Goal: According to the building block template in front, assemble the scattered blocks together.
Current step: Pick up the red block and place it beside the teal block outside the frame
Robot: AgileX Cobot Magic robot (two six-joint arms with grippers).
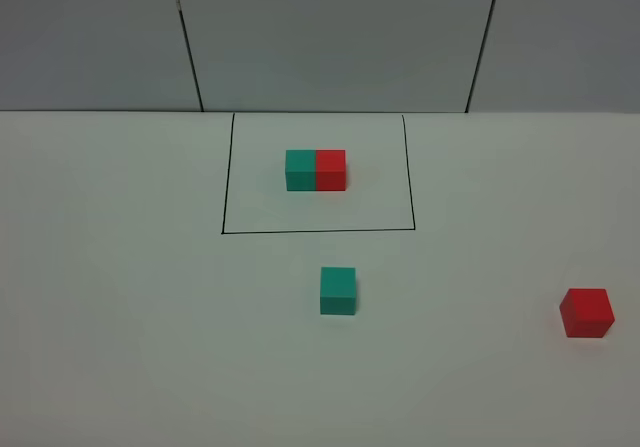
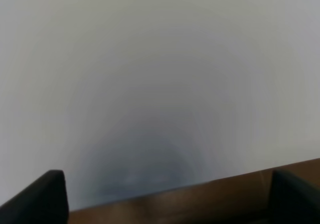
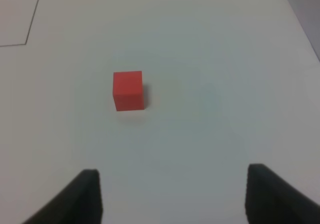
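On the white worktop (image 1: 120,317), seen from the high camera, the building block template (image 1: 315,170) sits inside a thin black drawn rectangle (image 1: 318,231), in its upper half. It is a teal-green cube at 9 o'clock joined flush to a red cube at 3 o'clock. The loose green cube (image 1: 338,291) rests just outside the rectangle's near line, at about 6 o'clock from the template. The loose red cube (image 1: 586,313) lies well apart from it at roughly 3 o'clock, near the worktop's right edge. Both loose cubes stand flat and touch nothing else. The right wrist camera shows the right hand (image 3: 177,194) with its two dark fingers spread wide and holding nothing, and the red cube lies on the worktop ahead of them, clear of both. The left wrist view is blurred. The left hand (image 2: 170,198) has its fingers apart and nothing between them, over pale surface and a brown strip (image 2: 200,204).
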